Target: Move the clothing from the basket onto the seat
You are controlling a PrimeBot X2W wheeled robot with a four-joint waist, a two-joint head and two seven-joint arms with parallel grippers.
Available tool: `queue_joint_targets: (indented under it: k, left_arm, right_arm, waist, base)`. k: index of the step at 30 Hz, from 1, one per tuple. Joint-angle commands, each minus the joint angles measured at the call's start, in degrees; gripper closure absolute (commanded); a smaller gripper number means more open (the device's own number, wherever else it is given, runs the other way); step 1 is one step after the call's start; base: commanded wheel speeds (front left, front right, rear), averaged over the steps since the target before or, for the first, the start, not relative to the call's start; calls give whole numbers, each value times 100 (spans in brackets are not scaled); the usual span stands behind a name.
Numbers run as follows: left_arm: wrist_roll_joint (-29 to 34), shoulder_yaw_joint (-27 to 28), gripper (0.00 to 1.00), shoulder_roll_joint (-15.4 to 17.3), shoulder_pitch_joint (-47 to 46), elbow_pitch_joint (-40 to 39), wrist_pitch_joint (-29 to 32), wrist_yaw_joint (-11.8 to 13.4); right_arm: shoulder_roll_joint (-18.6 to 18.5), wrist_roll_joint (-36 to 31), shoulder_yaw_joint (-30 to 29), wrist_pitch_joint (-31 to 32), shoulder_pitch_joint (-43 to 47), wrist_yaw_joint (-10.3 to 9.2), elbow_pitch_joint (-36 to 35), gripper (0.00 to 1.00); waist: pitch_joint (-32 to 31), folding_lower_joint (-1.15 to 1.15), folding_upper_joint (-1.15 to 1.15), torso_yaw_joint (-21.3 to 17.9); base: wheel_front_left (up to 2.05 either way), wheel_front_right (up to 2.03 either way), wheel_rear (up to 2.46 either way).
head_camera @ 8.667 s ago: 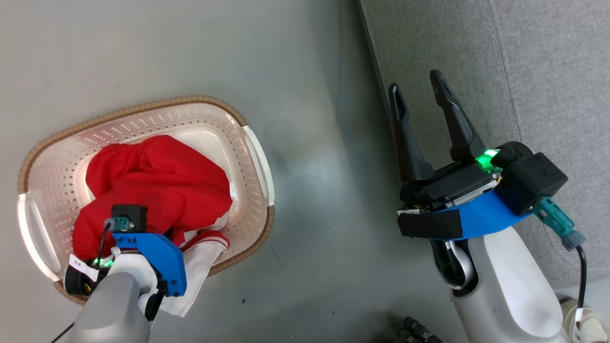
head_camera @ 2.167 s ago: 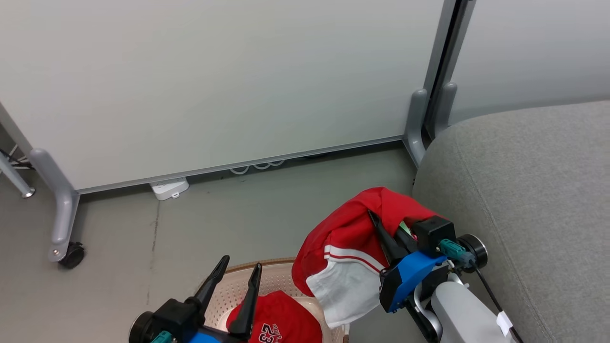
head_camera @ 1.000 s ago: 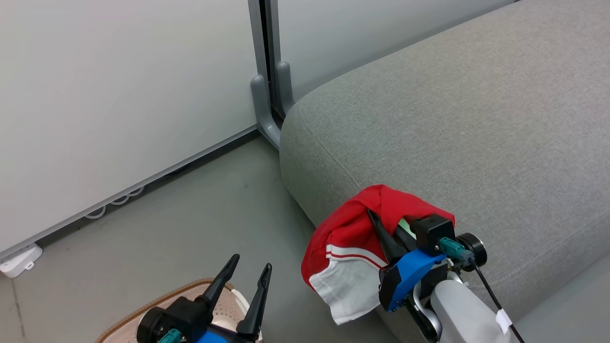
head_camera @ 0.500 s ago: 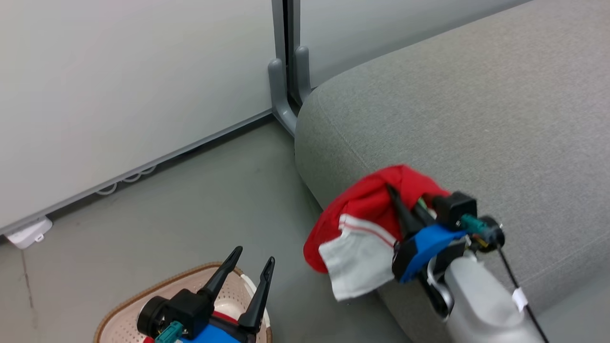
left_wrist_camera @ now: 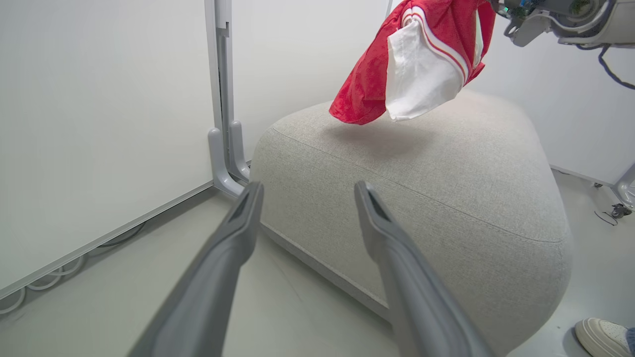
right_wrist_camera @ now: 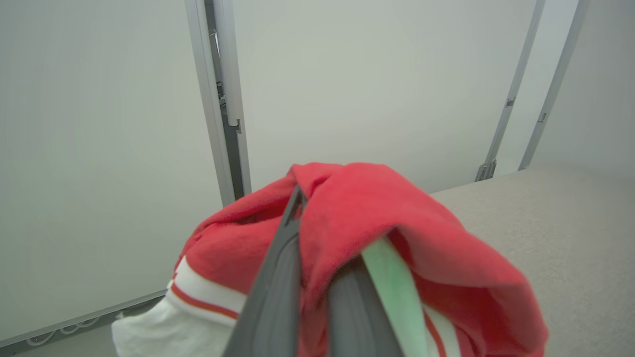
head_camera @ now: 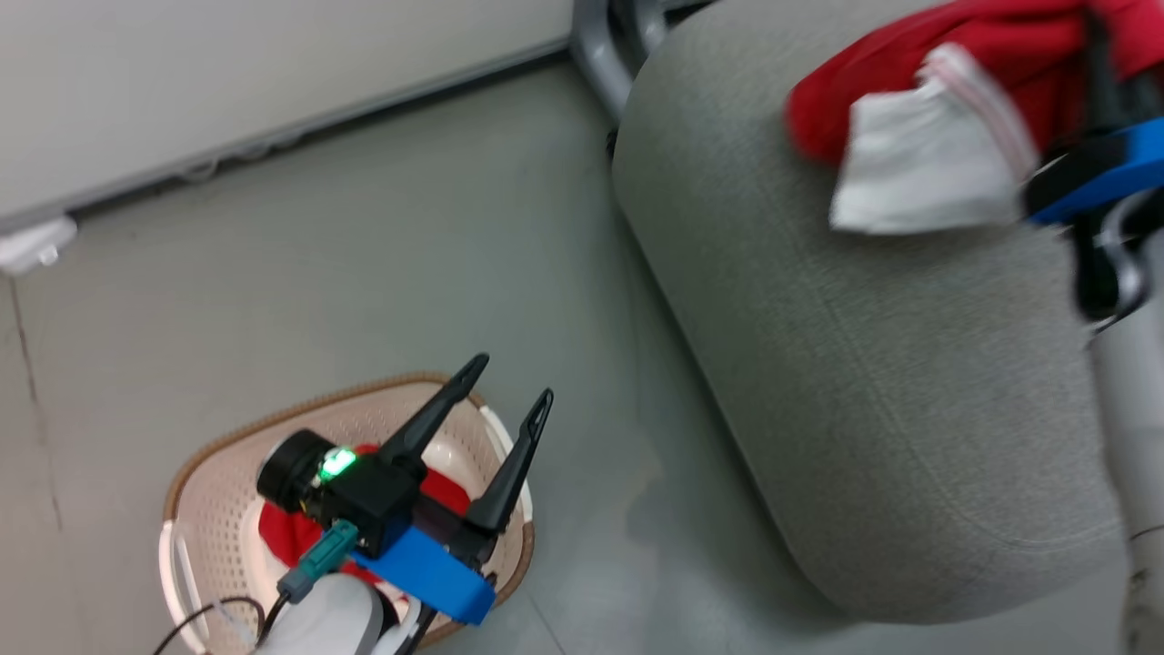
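Holding the red clothing [head_camera: 864, 91], your right hand [right_wrist_camera: 325, 223] hovers upper right, near the edge of the seat [head_camera: 864, 382]. Drop early and it slides off. Your left hand [head_camera: 514, 377] is wide.

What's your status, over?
Right gripper shut on red garment, hanging above seat. Left gripper open above basket; second garment inside. Nothing in the way.

We record the left gripper [head_camera: 514, 377]: two long, dark, tapering fingers [head_camera: 426, 426] on a black housing [head_camera: 377, 496] with a round black cap [head_camera: 286, 468]. A green lamp [head_camera: 338, 462] is lit. There is a blue bracket [head_camera: 427, 575] beneath, and a teal connector [head_camera: 318, 561] joined to a black cable [head_camera: 195, 617]. The left forearm [head_camera: 327, 626] is pale grey. The right arm [head_camera: 1132, 428] is equally pale and bears a matching right bracket [head_camera: 1105, 164].
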Motion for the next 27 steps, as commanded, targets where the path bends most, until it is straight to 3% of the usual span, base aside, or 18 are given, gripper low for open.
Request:
queue_joint_targets:
  k: [1,9,16,24,25,26,27]
  left_arm:
    - [38,-52,0,82,-223,-70,-18,-12]
    - [88,-405,0,257,-1061,-292,-18,-12]
    - [121,-401,0,360,-1343,-348,-18,-12]
    - [94,-363,0,309,-1346,-268,-18,-12]
    - [85,-371,0,302,-1343,-253,-18,-12]
    - [72,-383,0,297,-1339,-235,-18,-12]
    - [59,-396,0,290,-1335,-216,-18,-12]
  right_arm:
    - [-195,-45,-232,-12,-223,-4,-7,100]
    - [-916,-245,-1441,-71,-479,-4,91,100]
    - [-847,-412,-2049,-228,-255,-4,337,100]
    - [-638,-710,-2043,-306,-243,-5,485,97]
    - [-607,-737,-2032,-304,-247,-4,485,63]
    - [-588,-770,-2015,-314,-241,-4,477,22]
    - [-579,-798,-2004,-322,-224,-4,473,0]
  waist:
    - [692,-1,0,429]
    - [1742,-1,0,978]
    - [2120,-1,0,1095]
    - [2034,-1,0,1017]
    - [2002,-1,0,1007]
    - [1967,-1,0,1002]
    - [1925,-1,0,998]
  base:
    - [0,0,0]
    - [0,0,0]
    - [0,0,0]
    - [0,0,0]
    - [0,0,0]
    - [0,0,0]
    - [0,0,0]
